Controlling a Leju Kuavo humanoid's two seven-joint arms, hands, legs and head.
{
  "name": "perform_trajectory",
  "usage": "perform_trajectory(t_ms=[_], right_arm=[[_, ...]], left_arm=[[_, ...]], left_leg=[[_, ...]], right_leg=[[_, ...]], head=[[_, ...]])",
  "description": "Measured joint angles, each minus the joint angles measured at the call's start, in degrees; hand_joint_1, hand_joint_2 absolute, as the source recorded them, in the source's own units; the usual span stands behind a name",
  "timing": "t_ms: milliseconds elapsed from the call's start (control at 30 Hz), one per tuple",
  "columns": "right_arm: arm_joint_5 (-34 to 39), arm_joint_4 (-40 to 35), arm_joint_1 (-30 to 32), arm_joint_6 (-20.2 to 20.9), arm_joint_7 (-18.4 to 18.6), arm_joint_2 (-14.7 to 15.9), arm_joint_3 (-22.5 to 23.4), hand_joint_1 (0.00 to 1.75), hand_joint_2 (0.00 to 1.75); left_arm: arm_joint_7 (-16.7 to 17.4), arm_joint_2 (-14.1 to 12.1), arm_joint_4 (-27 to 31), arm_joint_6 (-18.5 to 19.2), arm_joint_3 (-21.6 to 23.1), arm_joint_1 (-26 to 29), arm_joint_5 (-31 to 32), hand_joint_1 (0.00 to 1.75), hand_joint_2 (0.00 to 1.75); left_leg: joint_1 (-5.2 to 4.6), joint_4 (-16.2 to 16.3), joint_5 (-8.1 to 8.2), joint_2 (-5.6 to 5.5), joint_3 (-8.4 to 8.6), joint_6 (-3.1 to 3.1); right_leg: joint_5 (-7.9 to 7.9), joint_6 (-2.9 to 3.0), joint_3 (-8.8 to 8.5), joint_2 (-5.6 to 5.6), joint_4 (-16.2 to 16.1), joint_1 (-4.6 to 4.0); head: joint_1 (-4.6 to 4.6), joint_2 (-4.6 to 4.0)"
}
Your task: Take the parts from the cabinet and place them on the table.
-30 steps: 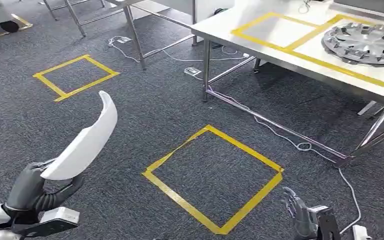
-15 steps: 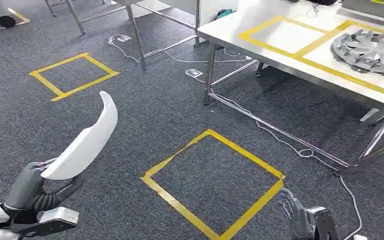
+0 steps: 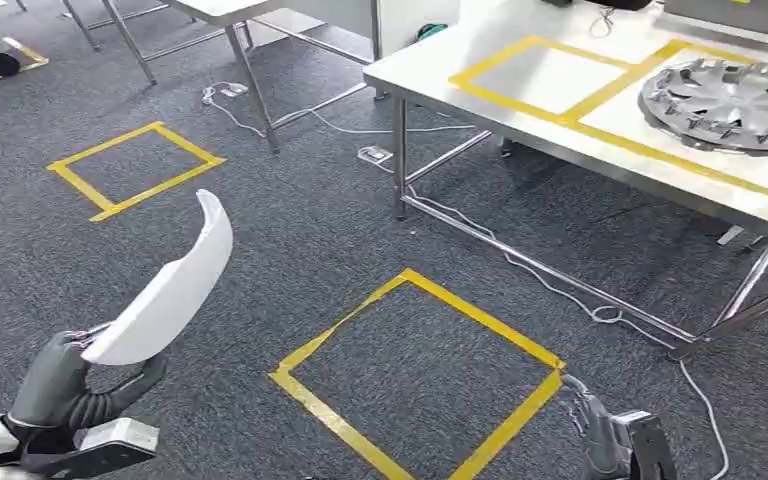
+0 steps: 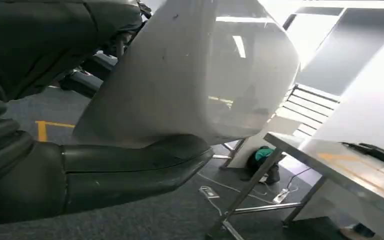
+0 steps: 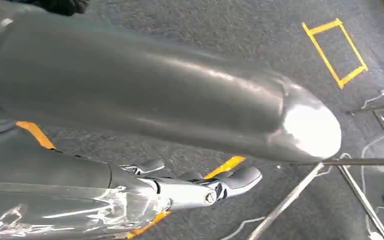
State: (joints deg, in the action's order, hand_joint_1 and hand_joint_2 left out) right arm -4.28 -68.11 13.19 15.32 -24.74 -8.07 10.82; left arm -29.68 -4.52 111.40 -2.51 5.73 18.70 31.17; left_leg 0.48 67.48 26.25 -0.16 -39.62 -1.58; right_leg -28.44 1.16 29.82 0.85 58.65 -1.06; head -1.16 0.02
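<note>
Carpet, dark grey and speckled (image 3: 290, 230), spreads under us, and we take the nearest yellow tape square (image 3: 420, 375) on it as our landmark. To the left of that square our left hand (image 3: 70, 385) grips the lower end of a long, curved, glossy white plastic panel (image 3: 170, 285), thumb beneath and fingers wrapped over its edge; the panel rises from the hand and tapers to a rounded tip above the carpet. In the left wrist view the same white panel (image 4: 190, 75) lies pressed against the thick grey thumb (image 4: 130, 167). At the square's right corner our right hand (image 3: 600, 430) holds nothing, its dark fingers loosely spread. Beyond the square stands a white desk on steel legs (image 3: 520, 110), marked with yellow tape frames, and a silver multi-spoke wheel cover (image 3: 735, 100) rests on it. A white cable (image 3: 560, 285) trails along the carpet between square and desk. A second yellow tape square (image 3: 135, 165) lies farther left.
</note>
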Motion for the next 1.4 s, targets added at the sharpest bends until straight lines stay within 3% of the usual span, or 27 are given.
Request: perform_trajectory(t_ms=[33, 67, 100, 133, 200, 233, 267, 367, 400, 433, 467, 533, 567, 600, 633, 700, 767, 867, 900, 933, 967, 1067, 1100, 1133, 1267, 1300, 1400], right_arm=[[0.0, 0.0, -0.01, 0.0, 0.0, 0.0, -0.11, 0.0, 0.0], [0.0, 0.02, -0.02, 0.0, -0.02, 0.0, -0.2, 0.0, 0.0], [0.0, 0.07, -0.05, 0.02, 0.02, 0.0, -0.22, 0.0, 0.0], [-0.04, 0.07, -0.08, 0.0, 0.11, 0.0, -0.22, 0.0, 0.0], [-0.11, 0.04, -0.13, -0.02, 0.11, 0.0, -0.29, 0.0, 0.0], [-0.09, 0.04, -0.22, -0.13, 0.13, 0.11, -0.29, 0.0, 0.0], [0.0, 0.02, -0.33, -0.15, 0.07, 0.11, -0.35, 0.0, 0.0], [0.04, 0.07, -0.3, -0.2, 0.17, 0.13, -0.55, 0.0, 0.0], [0.04, 0.07, -0.12, -0.2, 0.2, 0.13, -0.59, 0.0, 0.0], [0.07, 0.07, -0.05, -0.26, 0.24, 0.13, -0.61, 0.0, 0.0], [0.09, 0.07, -0.08, -0.31, 0.26, 0.13, -0.61, 0.0, 0.0], [0.18, 0.07, -0.14, -0.42, 0.28, 0.13, -0.66, 0.0, 0.0], [0.2, 0.13, -0.09, -0.48, 0.31, 0.15, -0.72, 0.0, 0.0], [0.24, 0.26, -0.22, -0.59, 0.39, 0.15, -0.79, 0.0, 0.0], [0.31, 0.28, -0.25, -0.68, 0.5, 0.15, -0.83, 0.0, 0.0], [0.41, 0.31, -0.1, -0.87, 0.57, 0.17, -1.01, 0.0, 0.0], [0.7, 0.24, -0.37, -1.09, 0.85, 0.35, -1.2, 0.0, 0.0], [0.74, 0.24, -0.46, -1.16, 1.14, 0.42, -1.58, 0.0, 0.0], [0.74, 0.24, -0.41, -1.16, 1.16, 0.42, -1.68, 0.0, 0.0], [0.74, 0.24, -0.35, -1.16, 1.16, 0.42, -1.68, 0.0, 0.0], [0.76, 0.26, -0.3, -1.16, 1.18, 0.44, -1.68, 0.0, 0.0], [0.81, 0.26, -0.29, -1.16, 1.18, 0.46, -1.79, 0.0, 0.0], [0.85, 0.31, -0.34, -1.16, 1.2, 0.46, -1.88, 0.0, 0.0], [0.87, 0.33, -0.31, -1.18, 1.2, 0.46, -1.95, 0.0, 0.0], [0.9, 0.28, -0.41, -1.18, 1.16, 0.79, -2.03, 0.0, 0.0], [0.98, 0.28, -0.61, -1.18, 1.11, 0.79, -2.17, 0.0, 0.0], [1.05, 0.31, -0.65, -1.33, 1.29, 0.85, -2.23, 0.0, 0.0]], left_arm=[[0.0, 0.0, 0.0, 0.0, 0.0, 0.02, 0.0, 1.75, 1.75], [0.0, -0.02, 0.0, 0.0, 0.0, 0.0, 0.0, 1.75, 1.75], [0.02, 0.0, 0.02, 0.0, 0.0, -0.06, 0.0, 1.75, 1.75], [0.04, -0.02, 0.13, 0.02, 0.0, 0.12, 0.0, 1.75, 1.75], [0.11, 0.0, 0.28, -0.02, 0.0, 0.33, 0.02, 1.75, 1.75], [0.11, 0.02, 0.33, -0.02, 0.0, 0.36, 0.0, 1.75, 1.75], [0.11, 0.02, 0.37, -0.04, -0.02, 0.32, 0.0, 1.75, 1.75], [0.17, 0.02, 0.46, -0.02, 0.0, 0.38, 0.02, 1.75, 1.75], [0.18, 0.02, 0.46, -0.02, -0.02, 0.39, 0.02, 1.75, 1.75], [0.17, 0.02, 0.46, -0.02, -0.02, 0.39, 0.02, 1.75, 1.75], [0.17, 0.02, 0.46, -0.02, -0.02, 0.39, 0.02, 1.75, 1.75], [0.2, 0.02, 0.46, -0.02, -0.02, 0.37, 0.0, 1.75, 1.75], [0.2, 0.02, 0.46, -0.02, -0.02, 0.36, 0.0, 1.75, 1.75], [0.33, 0.02, 0.46, -0.02, -0.02, 0.34, 0.0, 1.75, 1.75], [0.44, 0.02, 0.48, -0.02, -0.02, 0.37, 0.0, 1.75, 1.75], [0.7, 0.04, 0.48, 0.02, 0.0, 0.4, -0.04, 1.75, 1.75], [0.9, 0.04, 0.52, 0.11, 0.04, 0.23, -0.06, 1.75, 1.75], [0.92, 0.0, 0.57, 0.11, 0.02, 0.22, -0.09, 1.75, 1.75], [0.92, 0.0, 0.57, 0.11, 0.02, 0.36, -0.09, 1.75, 1.75], [0.94, 0.0, 0.57, 0.11, 0.02, 0.44, -0.09, 1.75, 1.75], [0.96, 0.0, 0.57, 0.11, 0.02, 0.44, -0.09, 1.75, 1.75], [0.94, -0.02, 0.57, 0.11, 0.0, 0.44, -0.09, 1.75, 1.75], [0.94, -0.02, 0.57, 0.11, 0.0, 0.46, -0.09, 1.75, 1.75], [0.96, -0.07, 0.59, 0.11, 0.0, 0.37, -0.09, 1.75, 1.75], [1.01, -0.04, 0.63, 0.09, 0.0, 0.62, -0.07, 1.75, 1.75], [1.01, -0.04, 0.63, 0.09, -0.02, 0.53, -0.07, 1.75, 1.75], [1.01, -0.02, 0.63, 0.11, -0.02, 0.4, -0.07, 1.75, 1.75]], left_leg=[[-0.23, -4.76, -3.64, 0.02, 1.58, 0.36], [-0.51, -7.66, -5.1, 0.05, 2.25, 0.78], [-0.54, -9.32, -1.95, 0.1, 2.7, 0.85], [-0.5, -9.13, -3.2, 0.05, 2.85, 0.89], [-0.35, -9.53, -3.04, 0.02, 3.23, 1.39], [0.0, -9.76, -3.03, -0.09, 4.04, 1.54], [0.05, -9.82, -2.69, -0.03, 4.58, 1.91], [0.09, -9.82, -1.57, 0.01, 5.23, 2.12], [0.11, -9.82, -1.2, -0.05, 5.65, 2.06], [0.15, -9.82, -0.8, -0.1, 6.21, 1.99], [0.22, -9.82, -0.32, -0.15, 6.89, 1.84], [0.49, -9.82, 0.78, -0.19, 8.64, 1.36], [0.53, -9.94, 1.21, -0.17, 8.8, 1.02], [0.44, -9.8, 1.39, -0.26, 9.11, 0.71], [0.42, -9.87, 1.65, -0.24, 9.06, 0.28], [0.51, -9.62, 1.53, -0.19, 9.82, -0.33], [0.62, -7.66, 1.91, -0.06, 9.25, -0.74], [0.36, 3.99, 5.98, -0.06, 2.09, -0.88], [0.31, 7.02, 7.5, -0.07, -0.32, -0.83], [0.22, 7.85, 7.6, -0.07, -1.83, -0.67], [0.1, 6.79, 6.35, -0.07, -2.08, -0.48], [-0.32, -5.83, -3.91, 0.0, 1.68, 0.42], [-0.52, -8.64, -3.79, 0.09, 1.87, 0.56], [-0.51, -9.01, -3.14, -0.03, 2.04, 0.71], [-0.03, -9.75, -3.28, -0.21, 3.74, 1.68], [0.01, -9.75, -2.98, -0.19, 4.18, 2.01], [0.05, -9.72, -2.04, -0.2, 4.71, 2.22]], right_leg=[[-0.54, -0.13, -0.67, 0.01, -0.02, -0.03], [-1.11, -0.36, -0.41, 0.02, -0.02, -0.11], [-1.42, -0.67, -0.89, 0.2, 0.22, -0.39], [-1.79, -0.98, 0.03, 0.07, 0.03, -0.43], [-2.01, -1.47, -1.59, 0.01, -0.14, -0.51], [-2.39, -1.77, -1.12, 0.0, 0.24, -0.51], [-2.71, -2.23, -0.23, -0.21, 2.86, -0.49], [-7.27, -3.22, 7.84, -0.31, 15.4, 0.33], [-7.93, -3.44, 9.86, -0.33, 17.63, 0.58], [-6.98, -3.6, 10.54, -0.37, 17.3, 0.76], [-4.67, -3.77, 10.09, -0.39, 14.82, 0.94], [2.79, -4.01, 6.62, -0.43, 4.58, 1.27], [3.91, -4.22, 5.59, -0.33, 2.06, 1.32], [1.11, -3.66, 5.95, -0.69, 1.01, 0.87], [1.86, -2.87, 4.98, -0.84, 1.36, 0.75], [2.25, -1.89, 5.36, -0.77, 1.24, 0.53], [2.23, -1.04, 3.3, -0.61, 0.46, 0.79], [1.51, -0.25, 2.3, -0.52, 0.19, 0.65], [1.16, -0.08, 1.98, -0.49, 0.19, 0.56], [0.75, -0.02, 1.52, -0.4, 0.19, 0.47], [0.35, -0.04, 0.99, -0.32, 0.18, 0.44], [-1.25, -0.36, -0.65, -0.18, 0.05, 0.44], [-1.85, -0.67, -1.61, -0.04, 0.56, 0.1], [-2.44, -1.08, -0.86, 0.0, 0.34, -0.06], [-3.39, -2.35, -2.26, -0.12, 0.82, -0.07], [-4.12, -2.79, -0.79, -0.32, 3.84, 0.04], [-8.98, -3.5, 7.57, -0.37, 16.19, 0.62]], head=[[0.0, 0.0], [-0.02, 0.0], [0.04, 0.0], [0.26, 0.02], [0.15, 0.0], [0.2, 0.0], [-0.02, 0.0], [-0.22, 0.0], [-0.11, 0.0], [-0.22, 0.0], [-0.13, 0.0], [-0.18, 0.0], [-0.18, 0.0], [-0.26, 0.0], [-0.22, 0.0], [-0.18, 0.0], [0.04, 0.0], [0.5, 0.0], [0.48, 0.0], [0.46, 0.0], [0.5, 0.0], [0.5, 0.0], [0.59, 0.0], [0.76, 0.0], [0.35, 0.0], [0.17, -0.02], [0.02, 0.0]])
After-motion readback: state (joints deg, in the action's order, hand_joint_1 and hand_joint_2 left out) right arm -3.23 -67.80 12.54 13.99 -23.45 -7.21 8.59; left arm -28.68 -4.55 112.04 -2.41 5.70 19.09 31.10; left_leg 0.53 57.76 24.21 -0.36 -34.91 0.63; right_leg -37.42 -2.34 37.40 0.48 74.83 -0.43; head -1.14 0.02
